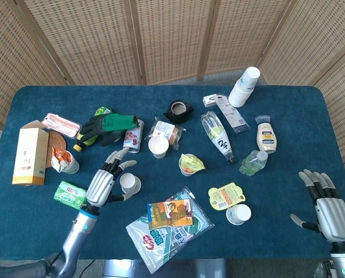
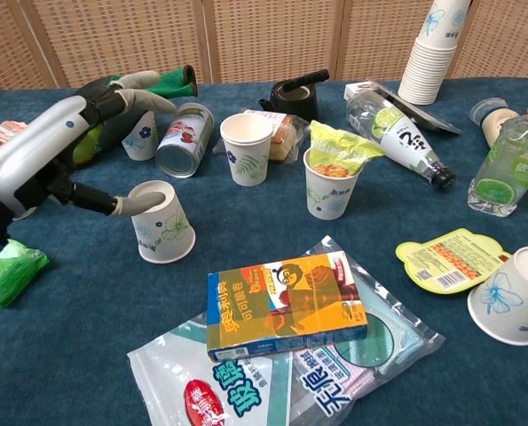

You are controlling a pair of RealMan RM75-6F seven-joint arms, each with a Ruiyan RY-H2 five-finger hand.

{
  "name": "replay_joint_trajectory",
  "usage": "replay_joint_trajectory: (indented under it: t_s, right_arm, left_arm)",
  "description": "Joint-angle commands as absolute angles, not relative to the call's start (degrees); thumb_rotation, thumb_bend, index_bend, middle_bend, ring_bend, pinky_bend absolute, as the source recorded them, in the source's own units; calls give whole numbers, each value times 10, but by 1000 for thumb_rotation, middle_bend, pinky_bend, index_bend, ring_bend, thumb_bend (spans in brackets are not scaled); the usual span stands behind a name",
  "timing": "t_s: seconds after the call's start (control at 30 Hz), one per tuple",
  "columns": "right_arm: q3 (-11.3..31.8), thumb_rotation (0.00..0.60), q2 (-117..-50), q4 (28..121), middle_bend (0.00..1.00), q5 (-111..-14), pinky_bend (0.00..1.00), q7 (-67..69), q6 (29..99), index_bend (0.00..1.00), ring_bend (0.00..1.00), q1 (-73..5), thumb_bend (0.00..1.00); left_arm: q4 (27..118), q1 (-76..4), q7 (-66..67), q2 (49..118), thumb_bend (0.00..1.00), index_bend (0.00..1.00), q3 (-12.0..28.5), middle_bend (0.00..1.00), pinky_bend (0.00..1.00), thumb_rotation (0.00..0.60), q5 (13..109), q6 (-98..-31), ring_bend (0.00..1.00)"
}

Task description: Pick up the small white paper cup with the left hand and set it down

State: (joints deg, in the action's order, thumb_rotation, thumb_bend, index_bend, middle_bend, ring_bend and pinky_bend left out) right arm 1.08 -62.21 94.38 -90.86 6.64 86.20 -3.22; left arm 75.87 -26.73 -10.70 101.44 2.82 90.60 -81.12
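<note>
The small white paper cup [image 1: 130, 183] [image 2: 161, 223] with a blue-green flower print stands on the blue cloth, wider end down, nothing gripping it. My left hand [image 1: 105, 179] [image 2: 55, 155] is just to the cup's left with its fingers spread. Its thumb tip [image 2: 126, 206] lies at the cup's upper edge, while the other fingers point away toward the can. My right hand [image 1: 326, 202] hangs still above the table's front right edge, fingers apart and holding nothing; the chest view does not show it.
Close to the cup are a tipped can [image 2: 179, 139], a black-green glove [image 1: 108, 126], an upright cup [image 2: 246, 148], a snack-filled cup [image 2: 330, 182], an orange box on plastic packs [image 2: 281, 302] and a green packet [image 1: 72, 195]. A cup stack [image 2: 437, 49] stands far right.
</note>
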Motion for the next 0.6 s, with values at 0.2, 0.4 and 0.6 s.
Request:
replay_joint_trajectory:
  t_s: [0.2,0.4,0.6]
  right_arm:
    - [11,600,-623,944,0,-909,0,63,862,0,0,-32,144]
    - [10,600,-624,946,0,-911,0,57,863,0,0,-32,142]
    - [8,600,-627,946,0,-912,0,48,861,0,0,-33,143]
  left_arm:
    - [927,-243,11,856,272,173,-13,0,0,600,931,-805,0]
    - [983,-212,56,765,272,151,-36,0,0,600,938,-826,0]
    - [1003,-174,90,700,273,131,-47,0,0,600,913,-845,0]
